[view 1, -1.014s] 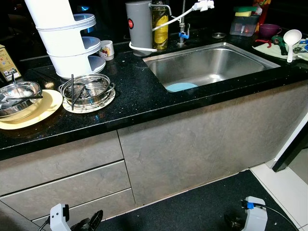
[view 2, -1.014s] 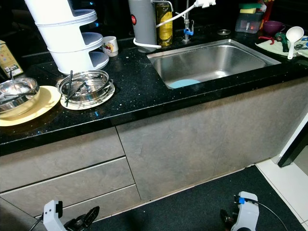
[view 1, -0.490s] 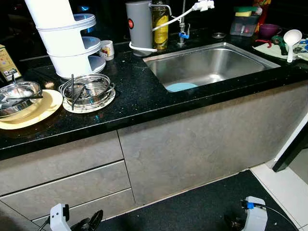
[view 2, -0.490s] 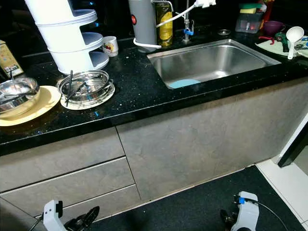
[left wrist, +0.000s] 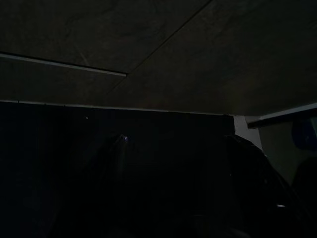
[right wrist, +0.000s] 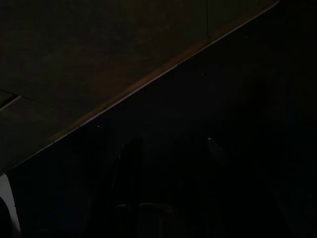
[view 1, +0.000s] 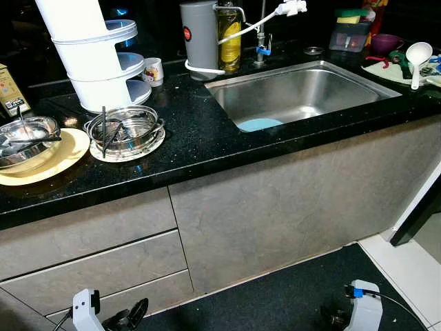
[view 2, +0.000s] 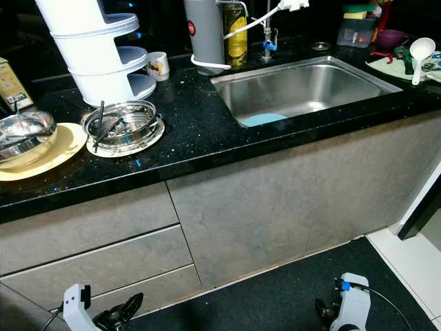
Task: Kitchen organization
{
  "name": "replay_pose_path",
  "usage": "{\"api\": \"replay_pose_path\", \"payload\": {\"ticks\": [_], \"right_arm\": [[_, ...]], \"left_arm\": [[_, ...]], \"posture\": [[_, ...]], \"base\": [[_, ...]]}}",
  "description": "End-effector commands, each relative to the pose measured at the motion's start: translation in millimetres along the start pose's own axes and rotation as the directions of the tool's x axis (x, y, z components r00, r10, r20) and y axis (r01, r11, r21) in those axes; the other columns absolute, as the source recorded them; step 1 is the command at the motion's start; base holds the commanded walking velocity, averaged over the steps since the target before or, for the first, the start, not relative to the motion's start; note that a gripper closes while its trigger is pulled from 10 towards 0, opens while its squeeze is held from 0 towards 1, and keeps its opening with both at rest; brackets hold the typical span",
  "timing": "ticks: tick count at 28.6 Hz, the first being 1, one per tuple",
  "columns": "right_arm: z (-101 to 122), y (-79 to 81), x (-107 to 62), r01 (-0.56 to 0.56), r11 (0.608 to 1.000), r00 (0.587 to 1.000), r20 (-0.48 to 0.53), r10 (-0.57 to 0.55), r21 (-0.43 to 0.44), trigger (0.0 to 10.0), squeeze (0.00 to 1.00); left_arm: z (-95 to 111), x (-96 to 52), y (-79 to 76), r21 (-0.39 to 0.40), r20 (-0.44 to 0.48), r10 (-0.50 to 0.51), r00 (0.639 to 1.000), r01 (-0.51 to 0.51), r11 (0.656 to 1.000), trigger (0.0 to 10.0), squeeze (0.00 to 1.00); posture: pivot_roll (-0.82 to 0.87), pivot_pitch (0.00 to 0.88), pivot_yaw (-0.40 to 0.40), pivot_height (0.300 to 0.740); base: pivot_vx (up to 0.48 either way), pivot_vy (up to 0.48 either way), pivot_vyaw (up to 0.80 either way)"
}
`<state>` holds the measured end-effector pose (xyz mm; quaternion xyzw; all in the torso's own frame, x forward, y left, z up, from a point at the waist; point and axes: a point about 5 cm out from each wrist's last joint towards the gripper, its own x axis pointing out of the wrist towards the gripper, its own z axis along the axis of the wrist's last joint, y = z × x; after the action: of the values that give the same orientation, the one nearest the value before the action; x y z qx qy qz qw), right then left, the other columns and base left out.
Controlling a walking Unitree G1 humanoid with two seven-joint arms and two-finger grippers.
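Black speckled worktop (view 1: pixel 200 131) ran across the scene above grey cabinet fronts (view 1: pixel 275 207).

Left claw (view 1: pixel 127 318) hung low by the bottom drawer, above the dark floor mat (view 2: pixel 275 303). In the left wrist view its two fingers (left wrist: pixel 111 163) stood apart, open, with nothing between them and touching nothing. That view was very dark, so the width of the gap was only roughly readable.

Right claw (view 2: pixel 325 312) hung low on the other side, over the mat. Right wrist view nearly black; two faint finger shapes (right wrist: pixel 130 163) seemed apart, but I could not tell its state for sure. No held object made out.

On the worktop, left end: steel bowl (view 1: pixel 26 138) on a yellow plate (view 1: pixel 58 162); beside it a steel dish with utensils (view 1: pixel 126 129) on a small plate. White tiered stand (view 1: pixel 96 62) behind. Sink (view 1: pixel 296 93) right of centre, blue plate (view 1: pixel 258 125) lying in it. White ladle (view 1: pixel 417 58) at the far right.
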<state>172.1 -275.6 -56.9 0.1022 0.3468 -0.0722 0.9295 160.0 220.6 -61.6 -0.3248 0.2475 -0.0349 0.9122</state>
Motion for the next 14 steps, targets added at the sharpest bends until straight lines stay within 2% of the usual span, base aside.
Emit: {"api": "replay_pose_path", "payload": {"ticks": [1, 14], "right_arm": [[0.4, 3.2, 1.5, -0.006, 1.000, 1.000, 0.002, 0.006, 0.003, 10.0, 0.00], [0.4, 5.6, 2.2, -0.006, 1.000, 1.000, 0.010, 0.006, 0.006, 10.0, 0.00]], "left_arm": [[1.9, -2.4, 4.0, -0.001, -0.001, 0.018, 1.000, -0.018, 1.000, 10.0, 0.00], [3.5, -2.0, 4.9, 0.000, -0.007, 0.018, 1.000, -0.018, 1.000, 10.0, 0.00]], "posture": [[-0.09, 0.000, 0.060, 0.740], [-0.07, 0.000, 0.068, 0.740]], "base": [[0.000, 0.000, 0.00], [0.000, 0.000, 0.00]]}}
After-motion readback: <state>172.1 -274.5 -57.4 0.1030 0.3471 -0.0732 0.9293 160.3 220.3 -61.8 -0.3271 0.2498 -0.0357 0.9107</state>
